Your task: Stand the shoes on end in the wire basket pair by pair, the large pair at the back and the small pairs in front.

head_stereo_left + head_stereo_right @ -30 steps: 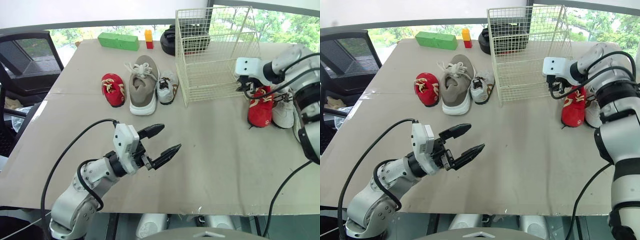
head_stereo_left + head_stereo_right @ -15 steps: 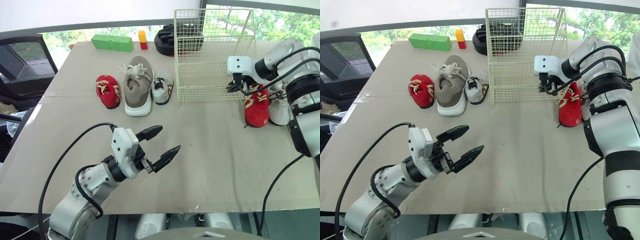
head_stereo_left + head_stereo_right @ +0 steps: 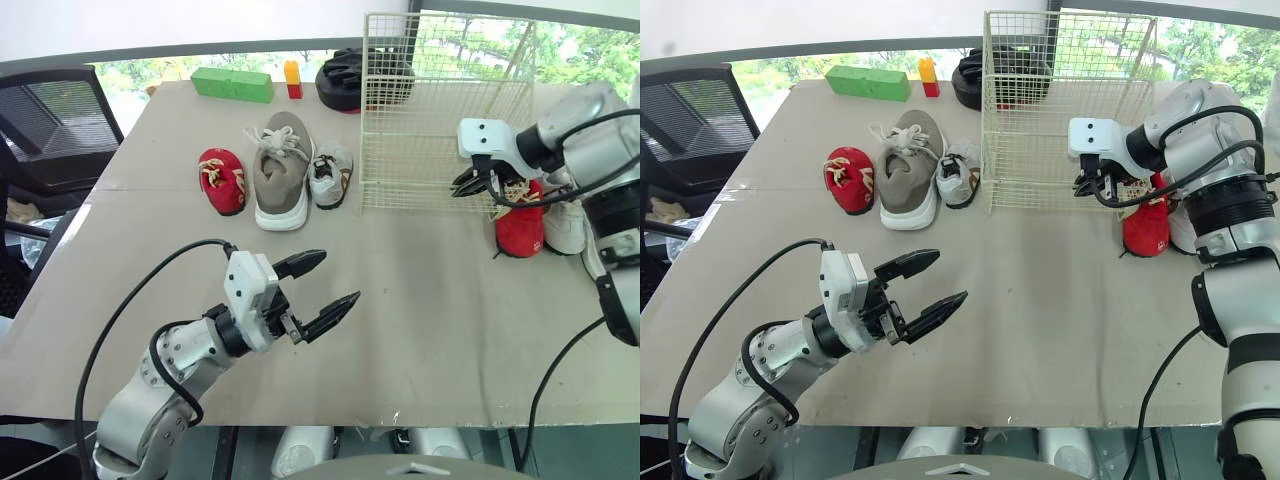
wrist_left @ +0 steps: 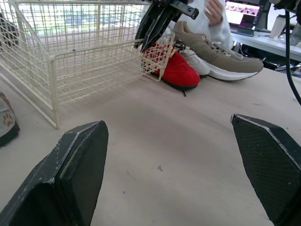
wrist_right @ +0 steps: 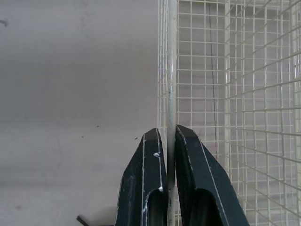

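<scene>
The white wire basket (image 3: pixel 430 150) stands upright at the back right of the table, with no shoes in it. My right gripper (image 5: pixel 167 133) is shut on the basket's near right corner wire (image 5: pixel 171 70). Just right of it lie a small red shoe (image 3: pixel 520 225) and a small white shoe (image 3: pixel 567 225), with a large tan shoe (image 4: pixel 221 47) to the right of them. Left of the basket lie a small red shoe (image 3: pixel 223 180), a large tan shoe (image 3: pixel 280 170) and a small grey-white shoe (image 3: pixel 330 175). My left gripper (image 3: pixel 338 277) hovers open over the near middle of the table.
A green block (image 3: pixel 236 83), a yellow-and-red block (image 3: pixel 296 78) and a black object (image 3: pixel 345 78) sit along the far edge. A black chair (image 3: pixel 50 120) stands off the table's left side. A person's hand (image 4: pixel 216 9) shows beyond the shoes on the right.
The camera has shifted. The basket has turned slightly, its near right corner coming toward me with the right gripper shut on it. The left gripper stays open in place.
</scene>
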### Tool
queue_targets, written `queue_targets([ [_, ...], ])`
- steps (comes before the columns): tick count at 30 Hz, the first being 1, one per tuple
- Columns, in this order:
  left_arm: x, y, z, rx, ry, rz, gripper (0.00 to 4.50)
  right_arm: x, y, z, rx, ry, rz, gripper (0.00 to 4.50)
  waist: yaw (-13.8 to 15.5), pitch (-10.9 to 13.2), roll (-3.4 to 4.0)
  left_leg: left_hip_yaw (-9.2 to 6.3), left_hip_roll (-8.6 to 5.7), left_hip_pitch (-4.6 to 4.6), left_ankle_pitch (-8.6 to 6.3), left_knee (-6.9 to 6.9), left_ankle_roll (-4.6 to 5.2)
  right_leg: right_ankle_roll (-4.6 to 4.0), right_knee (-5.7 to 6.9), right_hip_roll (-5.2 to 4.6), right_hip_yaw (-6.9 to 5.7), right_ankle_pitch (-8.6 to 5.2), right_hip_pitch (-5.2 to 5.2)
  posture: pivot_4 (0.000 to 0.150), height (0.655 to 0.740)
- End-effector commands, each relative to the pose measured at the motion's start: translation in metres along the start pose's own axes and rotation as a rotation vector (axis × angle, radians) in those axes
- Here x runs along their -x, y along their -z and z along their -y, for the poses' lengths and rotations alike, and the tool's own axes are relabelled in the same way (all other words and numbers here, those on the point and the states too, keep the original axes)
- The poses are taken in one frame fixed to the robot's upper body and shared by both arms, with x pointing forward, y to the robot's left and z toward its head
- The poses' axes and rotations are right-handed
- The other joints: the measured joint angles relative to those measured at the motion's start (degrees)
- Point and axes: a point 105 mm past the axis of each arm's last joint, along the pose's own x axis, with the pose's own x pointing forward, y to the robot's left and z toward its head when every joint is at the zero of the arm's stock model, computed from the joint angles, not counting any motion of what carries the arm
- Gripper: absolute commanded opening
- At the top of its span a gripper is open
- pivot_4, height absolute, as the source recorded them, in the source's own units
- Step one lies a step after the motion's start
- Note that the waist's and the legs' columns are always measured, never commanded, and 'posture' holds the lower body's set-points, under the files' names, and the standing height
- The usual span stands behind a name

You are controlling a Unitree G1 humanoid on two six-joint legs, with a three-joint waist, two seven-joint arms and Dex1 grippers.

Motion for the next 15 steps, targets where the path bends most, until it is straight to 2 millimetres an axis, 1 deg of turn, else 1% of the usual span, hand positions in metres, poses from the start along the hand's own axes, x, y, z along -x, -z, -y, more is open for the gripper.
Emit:
queue_targets([
  [1, 0.0, -0.008, 0.0, -0.029, 0.01, 0.02, 4.5, 0.01, -0.006, -0.008, 0.007, -0.038, 0.028, 0.13, 0.2, 0.0, 0.0, 0.0, 0.0, 0.0, 0.0, 0.0, 0.0, 0.0, -0.01, 0.0, 0.0, 0.0, 0.0, 0.15, 0.74],
  [8, 0.002, -0.008, -0.004, -0.032, 0.012, 0.016, 4.5, 0.017, -0.016, -0.011, 0.011, -0.04, 0.055, 0.13, 0.5, 0.0, 0.0, 0.02, 0.01, -0.02, 0.0, -0.01, -0.01, 0.0, -0.04, 0.0, 0.01, 0.0, -0.01, 0.15, 0.74],
  [12, 0.003, -0.006, -0.004, -0.03, 0.013, 0.012, 4.5, 0.02, -0.024, -0.022, 0.071, -0.084, 0.114, 0.13, 0.5, 0.0, 0.0, 0.01, 0.01, -0.02, 0.0, -0.01, 0.0, 0.0, -0.04, 0.01, 0.01, 0.0, -0.01, 0.15, 0.74],
  [15, 0.004, -0.005, -0.004, -0.028, 0.011, 0.012, 4.5, 0.019, -0.022, -0.032, 0.128, -0.121, 0.122, 0.13, 0.5, 0.0, 0.0, 0.02, 0.02, -0.02, -0.01, -0.01, 0.01, 0.0, -0.07, 0.01, 0.01, 0.0, 0.0, 0.15, 0.74],
])
